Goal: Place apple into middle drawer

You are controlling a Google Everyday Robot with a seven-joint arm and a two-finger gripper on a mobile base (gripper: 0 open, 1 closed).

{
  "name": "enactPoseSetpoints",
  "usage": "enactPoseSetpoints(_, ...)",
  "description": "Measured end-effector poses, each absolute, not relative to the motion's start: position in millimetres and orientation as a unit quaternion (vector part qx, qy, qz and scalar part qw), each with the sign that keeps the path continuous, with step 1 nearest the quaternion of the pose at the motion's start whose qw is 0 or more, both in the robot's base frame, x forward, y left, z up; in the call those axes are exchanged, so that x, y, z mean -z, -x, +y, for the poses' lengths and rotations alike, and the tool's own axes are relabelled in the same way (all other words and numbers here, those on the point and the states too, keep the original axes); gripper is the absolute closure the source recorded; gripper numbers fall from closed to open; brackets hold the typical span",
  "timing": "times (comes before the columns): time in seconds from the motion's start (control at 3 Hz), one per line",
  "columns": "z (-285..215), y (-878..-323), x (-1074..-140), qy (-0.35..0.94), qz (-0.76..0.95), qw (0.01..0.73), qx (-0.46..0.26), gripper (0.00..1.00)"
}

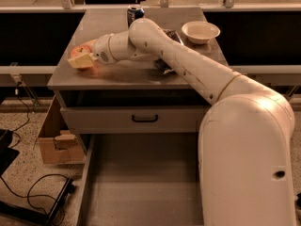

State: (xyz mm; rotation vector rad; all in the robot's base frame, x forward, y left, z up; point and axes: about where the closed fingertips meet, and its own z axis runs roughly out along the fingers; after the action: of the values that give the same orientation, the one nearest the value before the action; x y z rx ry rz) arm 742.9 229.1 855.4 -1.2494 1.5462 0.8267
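Observation:
The apple [82, 48] is small and red-orange. It sits at the left edge of the grey counter top [122, 74]. My gripper [80, 56] reaches in from the right at the end of the white arm, and its pale fingers [79, 61] close around the apple, hiding most of it. The middle drawer [141, 182] is pulled out wide open below the counter. Its flat grey floor is bare and its low left wall [84, 182] shows. My arm's big white body covers its right side.
A white bowl [200, 31] stands at the counter's back right and a soda can [135, 14] at the back middle. A dark packet [165, 64] lies under my arm. The shut drawer front with a black handle [145, 118] is above the open drawer. A cardboard box [55, 145] and cables [33, 192] lie on the floor at left.

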Motion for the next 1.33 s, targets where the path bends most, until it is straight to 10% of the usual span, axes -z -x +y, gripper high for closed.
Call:
enactPoseSetpoints(0.33,229.1,-742.9,-855.7,0.511,0.632,0.474,-0.338,1.0)
enactPoseSetpoints(1.33,230.6,-742.3,-856.1,0.511,0.632,0.474,-0.339,0.35)
